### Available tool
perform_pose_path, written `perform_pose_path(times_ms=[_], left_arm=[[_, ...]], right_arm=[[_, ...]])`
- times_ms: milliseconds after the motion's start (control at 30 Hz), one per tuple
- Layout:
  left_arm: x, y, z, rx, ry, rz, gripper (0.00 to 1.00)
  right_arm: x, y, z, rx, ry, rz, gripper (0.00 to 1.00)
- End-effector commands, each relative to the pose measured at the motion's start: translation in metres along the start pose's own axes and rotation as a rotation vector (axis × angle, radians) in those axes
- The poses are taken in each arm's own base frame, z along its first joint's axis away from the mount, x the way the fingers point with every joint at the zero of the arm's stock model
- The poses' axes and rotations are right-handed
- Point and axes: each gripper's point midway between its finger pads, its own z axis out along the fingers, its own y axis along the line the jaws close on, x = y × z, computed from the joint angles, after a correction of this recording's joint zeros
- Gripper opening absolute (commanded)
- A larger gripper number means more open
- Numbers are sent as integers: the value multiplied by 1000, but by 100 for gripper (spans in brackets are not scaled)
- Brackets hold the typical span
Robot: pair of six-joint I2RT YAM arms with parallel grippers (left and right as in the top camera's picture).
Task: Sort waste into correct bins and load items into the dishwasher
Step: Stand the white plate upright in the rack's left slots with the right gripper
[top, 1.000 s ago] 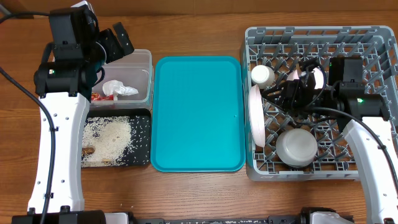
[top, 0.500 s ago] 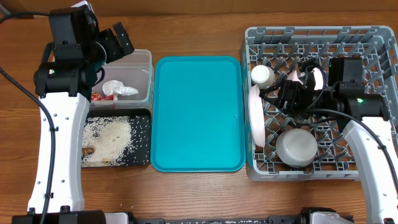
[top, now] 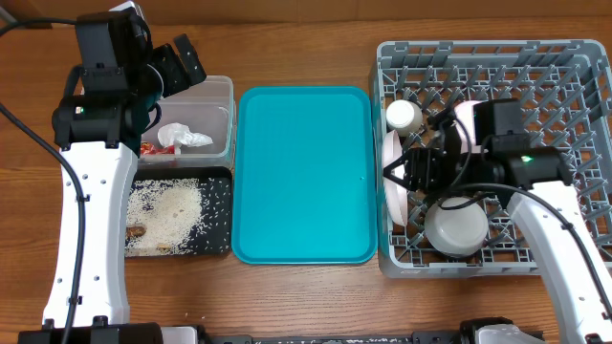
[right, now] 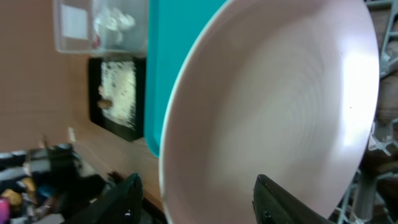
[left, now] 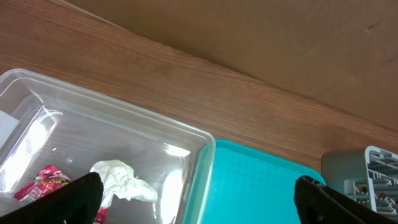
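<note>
R claw [right: 202, 196] half open, gripping nothing, fingers close vs face of pink-white plate [top: 390, 186], which stands on edge just inside dish rack [top: 574, 57] left wall. Risk: a nudge tips plate over the wall, or wrist clips bowl [top: 455, 225]. L claw [left: 199, 199] wide, empty, above clear tub [left: 205, 143].

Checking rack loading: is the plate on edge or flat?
On edge; overhead, the plate shows only a narrow sliver inside the dish rack.
</note>
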Motion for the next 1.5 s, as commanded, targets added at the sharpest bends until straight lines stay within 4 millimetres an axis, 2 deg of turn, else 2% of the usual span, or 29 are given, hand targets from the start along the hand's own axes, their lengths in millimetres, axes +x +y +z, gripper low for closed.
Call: perform_pose_path(times_ms=[0, 200, 333, 600, 733, 833, 1067, 1133, 1333, 1400, 1467], left_arm=[[-3, -3, -1, -1, -12, 20, 100], [-3, -3, -1, -1, -12, 20, 100], [-3, -3, -1, -1, -12, 20, 100], [-3, -3, -1, -1, -12, 20, 100], [-3, -3, -1, -1, -12, 20, 100], [-3, -3, -1, -1, -12, 20, 100], [-3, -3, -1, -1, -12, 20, 100], [-3, -3, -1, -1, -12, 20, 100], [-3, -3, -1, -1, -12, 20, 100], [-3, -3, -1, -1, -12, 20, 100], [-3, -3, -1, -1, -12, 20, 100]], right_arm=[[-4, 2, 1, 42, -31, -74, 54], [-6, 5, 2, 37, -39, -92, 24], [-7, 0, 2, 70, -44, -89, 7], [-16, -16, -5, 125, -83, -67, 5], [-21, -30, -12, 163, -109, -34, 7], [-24, -45, -21, 203, -129, 5, 13], [-32, -72, -37, 273, -178, 71, 40], [-32, -75, -40, 281, -185, 80, 50], [-37, -77, -42, 288, -202, 74, 67], [-40, -76, -43, 286, -215, 66, 70], [-40, -76, -42, 286, -215, 65, 60]])
